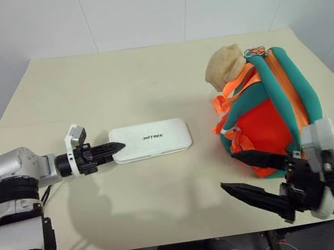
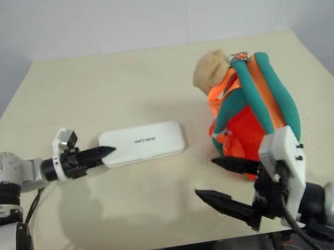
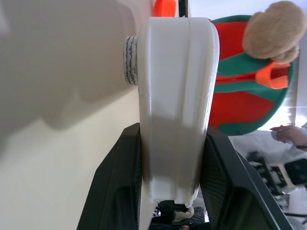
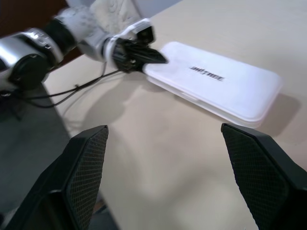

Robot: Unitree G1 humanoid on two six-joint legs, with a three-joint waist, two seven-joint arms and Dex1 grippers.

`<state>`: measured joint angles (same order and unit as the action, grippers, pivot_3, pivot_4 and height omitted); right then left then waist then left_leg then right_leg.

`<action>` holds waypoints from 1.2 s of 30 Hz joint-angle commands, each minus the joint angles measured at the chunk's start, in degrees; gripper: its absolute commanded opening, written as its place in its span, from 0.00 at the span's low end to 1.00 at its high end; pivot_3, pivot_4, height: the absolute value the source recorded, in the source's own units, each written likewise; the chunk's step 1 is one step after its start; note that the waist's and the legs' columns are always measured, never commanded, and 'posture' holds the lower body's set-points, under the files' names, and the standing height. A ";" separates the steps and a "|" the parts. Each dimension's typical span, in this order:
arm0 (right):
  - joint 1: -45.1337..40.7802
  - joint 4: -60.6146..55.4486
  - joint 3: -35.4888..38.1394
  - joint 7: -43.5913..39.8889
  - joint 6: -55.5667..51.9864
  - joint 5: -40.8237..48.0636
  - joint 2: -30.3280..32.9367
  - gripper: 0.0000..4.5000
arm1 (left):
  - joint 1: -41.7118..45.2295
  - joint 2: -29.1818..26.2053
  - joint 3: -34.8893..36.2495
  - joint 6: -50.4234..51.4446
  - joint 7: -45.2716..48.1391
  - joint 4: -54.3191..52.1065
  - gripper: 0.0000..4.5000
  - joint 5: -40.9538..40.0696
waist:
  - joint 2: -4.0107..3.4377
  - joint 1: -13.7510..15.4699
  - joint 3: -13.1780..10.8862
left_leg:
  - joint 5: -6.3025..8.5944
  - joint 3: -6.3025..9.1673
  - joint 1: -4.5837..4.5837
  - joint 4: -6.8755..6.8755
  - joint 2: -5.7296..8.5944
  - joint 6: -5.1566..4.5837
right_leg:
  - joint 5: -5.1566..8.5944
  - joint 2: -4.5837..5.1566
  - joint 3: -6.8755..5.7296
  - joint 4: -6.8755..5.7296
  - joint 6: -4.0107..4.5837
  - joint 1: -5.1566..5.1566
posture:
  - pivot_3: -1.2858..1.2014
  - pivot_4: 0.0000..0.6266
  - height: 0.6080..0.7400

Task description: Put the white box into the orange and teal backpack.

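White plastic, the box [image 1: 150, 140] is held level just above the table [image 1: 116, 88], its short end clenched in the left pincer [image 1: 114, 148]. It looks stiff, light and slick, best held by its thin edges. The right pincer [image 1: 247, 174] gapes empty beside the backpack [image 1: 268, 114], whose opening I cannot make out.

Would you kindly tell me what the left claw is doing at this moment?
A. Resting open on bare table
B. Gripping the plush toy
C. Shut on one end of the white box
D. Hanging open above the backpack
C: the left claw is clamped on the near end of the white box, its fingers pressing either side.
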<state>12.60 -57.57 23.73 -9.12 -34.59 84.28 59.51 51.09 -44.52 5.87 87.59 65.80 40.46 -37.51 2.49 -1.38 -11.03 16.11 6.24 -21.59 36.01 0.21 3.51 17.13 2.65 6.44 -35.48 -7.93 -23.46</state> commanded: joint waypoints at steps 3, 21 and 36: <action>-3.39 1.97 -5.72 3.98 -0.24 -9.99 -2.41 1.00 | 0.92 -4.28 7.27 4.83 -1.25 -4.41 0.28 -5.13 | 0.01 -0.05 0.00 | 0.00 0.05 0.00 0.01 0.00 0.00 | 0.03 -0.03 -0.06 -0.04 0.05 -0.01 | 0.52 0.24 1.00; -23.92 21.30 -22.62 13.70 -3.68 -46.02 -22.79 1.00 | 0.05 -10.15 9.61 4.91 -10.63 -7.45 0.28 -18.38 | 0.00 -0.23 -0.01 | -0.04 0.05 0.05 0.03 0.01 0.07 | 0.06 -0.03 -0.06 -0.25 0.10 -0.09 | 0.52 0.24 1.00; -33.31 31.11 -20.99 14.41 -0.85 -59.46 -37.08 1.00 | -4.21 -11.98 10.16 4.91 -15.59 -9.48 0.28 -24.87 | -0.02 -0.32 -0.02 | -0.07 0.04 0.03 -0.09 0.01 0.12 | 0.07 0.01 -0.10 -0.46 0.12 -0.22 | 0.52 0.24 1.00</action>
<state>-19.68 -25.90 0.52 5.23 -37.02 26.11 22.75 46.53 -55.24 13.58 92.45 50.12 33.01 -59.97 2.47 -1.70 -11.05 16.05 6.27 -21.56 35.92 0.22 3.63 17.19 2.65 6.34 -35.94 -7.81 -23.68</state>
